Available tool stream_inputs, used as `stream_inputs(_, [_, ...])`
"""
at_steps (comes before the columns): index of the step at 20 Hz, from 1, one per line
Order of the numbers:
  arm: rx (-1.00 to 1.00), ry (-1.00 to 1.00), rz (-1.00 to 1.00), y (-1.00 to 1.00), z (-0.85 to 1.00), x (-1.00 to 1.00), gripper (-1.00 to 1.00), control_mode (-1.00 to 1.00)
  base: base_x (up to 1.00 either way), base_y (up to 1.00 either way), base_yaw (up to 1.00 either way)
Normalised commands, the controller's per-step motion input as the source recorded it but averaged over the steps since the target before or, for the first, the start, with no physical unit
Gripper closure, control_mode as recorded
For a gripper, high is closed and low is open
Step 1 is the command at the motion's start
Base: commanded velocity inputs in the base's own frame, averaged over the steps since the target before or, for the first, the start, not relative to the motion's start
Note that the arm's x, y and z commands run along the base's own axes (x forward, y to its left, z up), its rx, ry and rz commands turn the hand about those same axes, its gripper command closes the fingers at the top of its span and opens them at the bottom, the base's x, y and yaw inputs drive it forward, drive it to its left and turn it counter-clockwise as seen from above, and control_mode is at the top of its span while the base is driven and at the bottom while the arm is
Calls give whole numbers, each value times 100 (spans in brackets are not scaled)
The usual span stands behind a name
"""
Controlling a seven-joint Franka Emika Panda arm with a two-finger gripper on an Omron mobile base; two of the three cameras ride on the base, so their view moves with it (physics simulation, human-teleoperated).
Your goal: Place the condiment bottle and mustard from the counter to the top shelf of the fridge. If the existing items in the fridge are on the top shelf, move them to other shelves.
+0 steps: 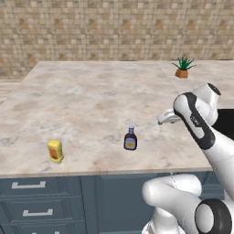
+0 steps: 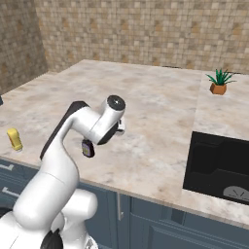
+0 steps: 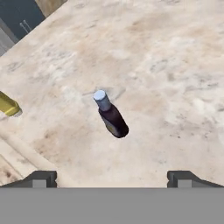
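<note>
The condiment bottle (image 1: 130,138), dark with a blue cap and an orange-yellow label, stands upright on the beige marbled counter (image 1: 91,100) near its front edge. In the hand view the condiment bottle (image 3: 112,116) lies ahead of my gripper (image 3: 113,179), whose fingertips (image 3: 41,178) stand wide apart and open with nothing between them. My hand (image 1: 165,119) hovers above the counter, to the right of the bottle and apart from it. The yellow mustard (image 1: 55,151) stands further left by the front edge, and the mustard (image 2: 14,139) also shows at the far left. The fridge is out of view.
A small potted plant (image 1: 182,68) stands at the back right of the counter. A black recessed unit (image 2: 219,168) is set into the counter on the right. Dark blue-grey drawers (image 1: 32,201) with silver handles run below the front edge. A tiled wall closes the back.
</note>
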Motion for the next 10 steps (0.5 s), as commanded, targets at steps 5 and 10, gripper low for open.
stream_inputs(5, [5, 0, 5, 37, -38, 14, -100, -100, 0, 0, 0])
stream_inputs(10, [1, 0, 12, 21, -35, 6, -100, -100, 0, 0, 0])
